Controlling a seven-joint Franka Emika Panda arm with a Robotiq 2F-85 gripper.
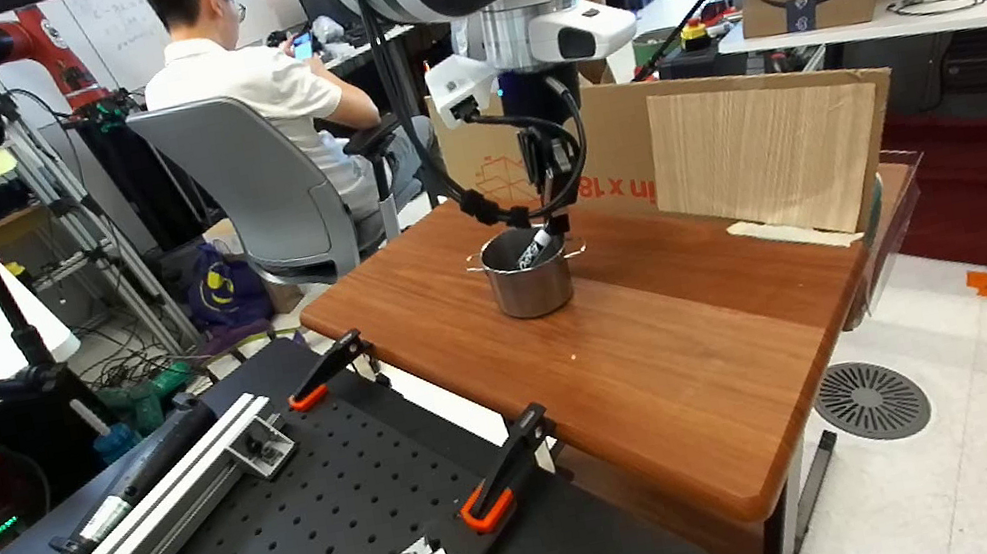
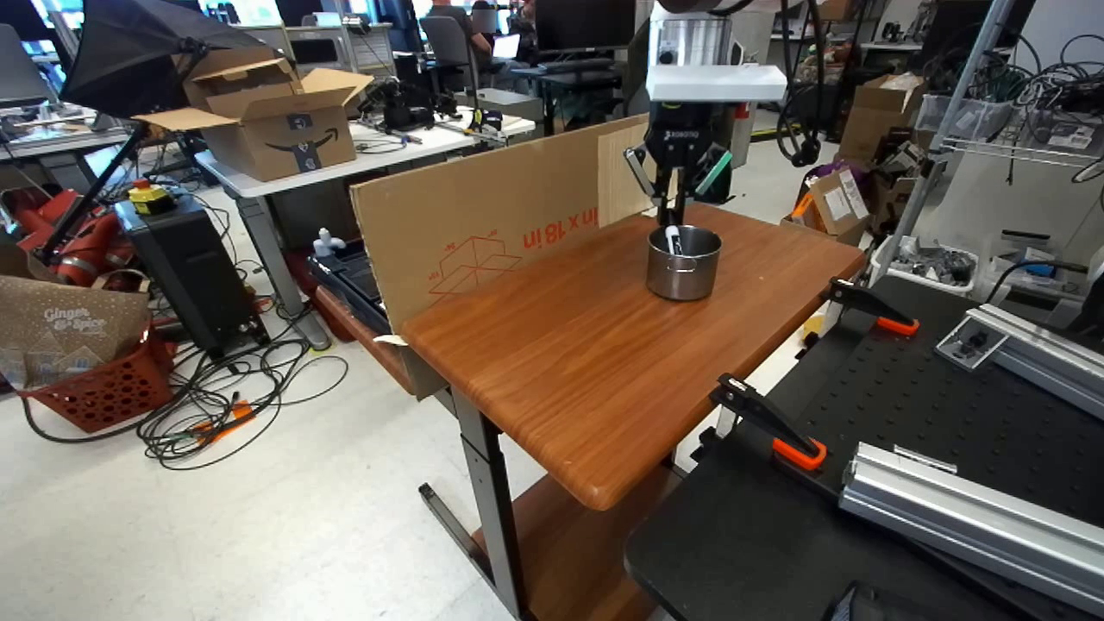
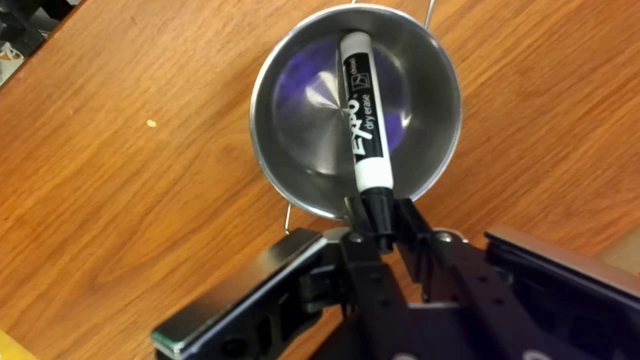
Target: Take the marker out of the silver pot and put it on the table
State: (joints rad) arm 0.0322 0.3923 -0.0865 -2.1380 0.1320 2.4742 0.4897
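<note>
I observe the gripper [image 3: 378, 214] clamped on the marker [image 3: 366, 107] by its black cap [image 3: 377, 200], lower centre of the wrist view. The marker slants, white end inside the pot [image 1: 533, 293], upper centre. This end grip presumably permits lifting it straight out, onto the table [image 3: 115, 210].

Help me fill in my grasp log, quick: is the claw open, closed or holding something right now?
Claw: closed, holding the marker by its black end.
</note>
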